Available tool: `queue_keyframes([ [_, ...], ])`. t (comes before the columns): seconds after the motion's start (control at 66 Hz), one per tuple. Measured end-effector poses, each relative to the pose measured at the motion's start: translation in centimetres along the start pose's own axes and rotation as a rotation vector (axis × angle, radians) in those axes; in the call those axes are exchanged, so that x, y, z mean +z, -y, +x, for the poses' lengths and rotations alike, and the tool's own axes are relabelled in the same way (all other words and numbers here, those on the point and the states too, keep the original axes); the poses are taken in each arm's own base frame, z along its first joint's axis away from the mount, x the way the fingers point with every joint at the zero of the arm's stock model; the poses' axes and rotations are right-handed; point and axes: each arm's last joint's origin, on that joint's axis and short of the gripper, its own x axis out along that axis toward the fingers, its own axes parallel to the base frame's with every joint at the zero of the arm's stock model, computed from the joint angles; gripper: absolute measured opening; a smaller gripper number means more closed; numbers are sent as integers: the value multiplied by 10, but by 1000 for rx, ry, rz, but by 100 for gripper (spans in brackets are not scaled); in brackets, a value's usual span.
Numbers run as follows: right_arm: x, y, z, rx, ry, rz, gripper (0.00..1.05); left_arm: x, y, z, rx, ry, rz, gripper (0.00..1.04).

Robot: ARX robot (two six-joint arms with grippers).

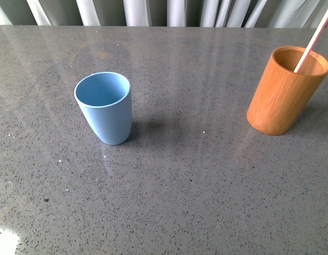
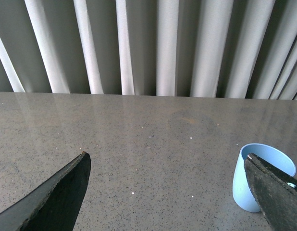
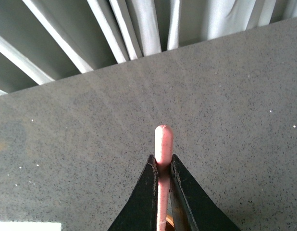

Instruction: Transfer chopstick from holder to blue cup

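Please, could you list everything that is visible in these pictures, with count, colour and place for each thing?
blue cup: one, light blue, upright and empty, on the table left of centre.
holder: one, orange-brown wood, upright at the right side of the table.
chopstick: one, pale pink, lower end inside the holder, leaning up to the right and out of the front view.
table: one, grey and speckled, under both cups.
curtain: one, whitish and pleated, behind the far edge of the table.
left gripper: one, black, open, holding nothing, with the blue cup beside one finger.
right gripper: one, black, shut on the chopstick near its top end.
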Motion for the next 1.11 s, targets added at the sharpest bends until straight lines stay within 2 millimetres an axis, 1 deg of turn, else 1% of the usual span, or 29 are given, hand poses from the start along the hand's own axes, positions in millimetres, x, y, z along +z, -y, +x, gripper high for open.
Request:
queue_keyframes([
  [0.47,42,-4,-50,42,112,11,3,0,0,0,0,0,0,96],
  [0.53,55,-7,-61,52,145,11,3,0,0,0,0,0,0,96],
  [0.621,67,-12,-69,59,179,12,3,0,0,0,0,0,0,96],
  [0.727,79,-24,-78,76,213,11,3,0,0,0,0,0,0,96],
  [0.818,83,-37,-82,100,224,13,3,0,0,0,0,0,0,96],
  [0.97,82,-60,-85,151,218,30,3,0,0,0,0,0,0,96],
  [1.106,77,-83,-81,196,195,50,3,0,0,0,0,0,0,96],
])
